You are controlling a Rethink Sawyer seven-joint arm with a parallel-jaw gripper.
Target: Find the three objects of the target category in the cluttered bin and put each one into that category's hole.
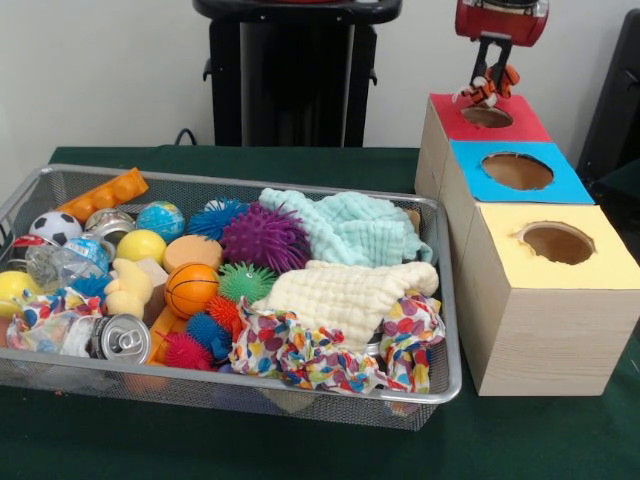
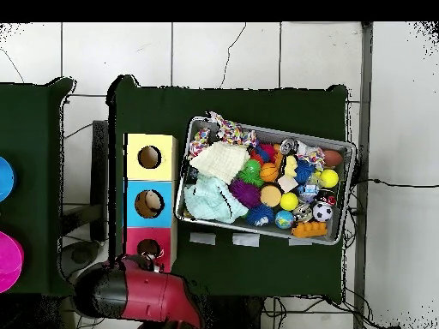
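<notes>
My gripper [image 1: 490,82] hangs at the top right, shut on the orange black-striped tiger [image 1: 494,90]. It holds the tiger just above the round hole with the red surround [image 1: 487,116] in the red-topped plywood box [image 1: 520,128]. In the overhead view the arm [image 2: 137,293] reaches to that red hole [image 2: 149,248]. The silver wire-mesh bin [image 1: 447,300] sits on the left, full of clutter. A pale yellow plush [image 1: 127,286] lies in it at the left, beside the orange basketball [image 1: 190,289]. The tan-orange bear-like plush is hidden or out of view.
The blue-surrounded opening [image 1: 517,171] and the yellow-surrounded opening [image 1: 557,243] lie in front of the red one. The bin also holds a purple spiky ball [image 1: 264,237], a mint cloth [image 1: 350,228], a cream cloth [image 1: 345,295], a can [image 1: 122,338] and a soccer ball [image 1: 54,227]. The black pedestal [image 1: 295,75] stands behind.
</notes>
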